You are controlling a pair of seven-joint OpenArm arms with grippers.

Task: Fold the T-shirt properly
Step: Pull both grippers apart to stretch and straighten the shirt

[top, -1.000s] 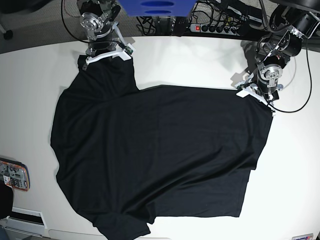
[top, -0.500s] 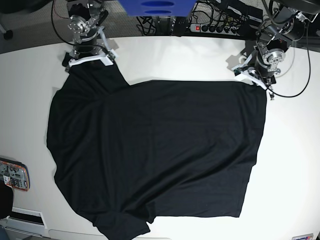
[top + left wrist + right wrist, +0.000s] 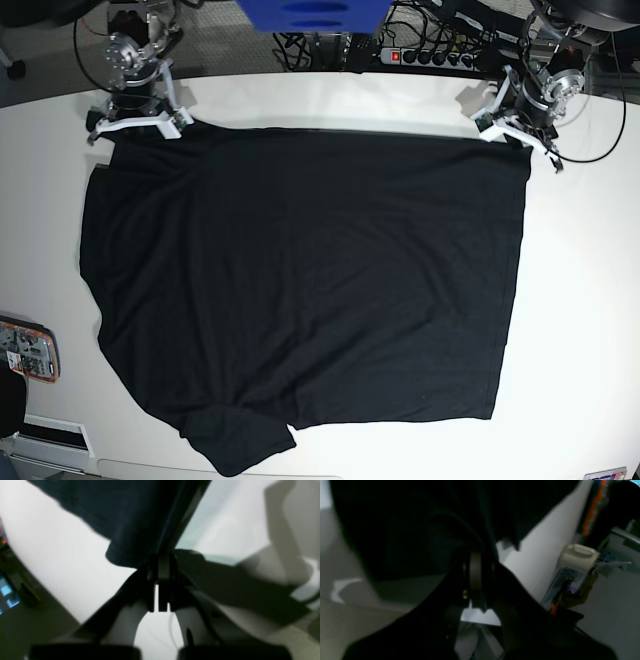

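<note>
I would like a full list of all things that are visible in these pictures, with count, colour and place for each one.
T-shirt: one, black, spread flat over most of the table, its far edge stretched between the two hands.
Table: one, white, under the shirt.
Power strip: one, black with a red switch, behind the table's far edge.
Blue panel: one, at the top centre, beyond the table.
Flat orange-edged object: one, at the table's left edge; what it is I cannot tell.
Left hand: one, white, shut on the shirt's far right corner.
Right hand: one, white, shut on the shirt's far left corner.
</note>
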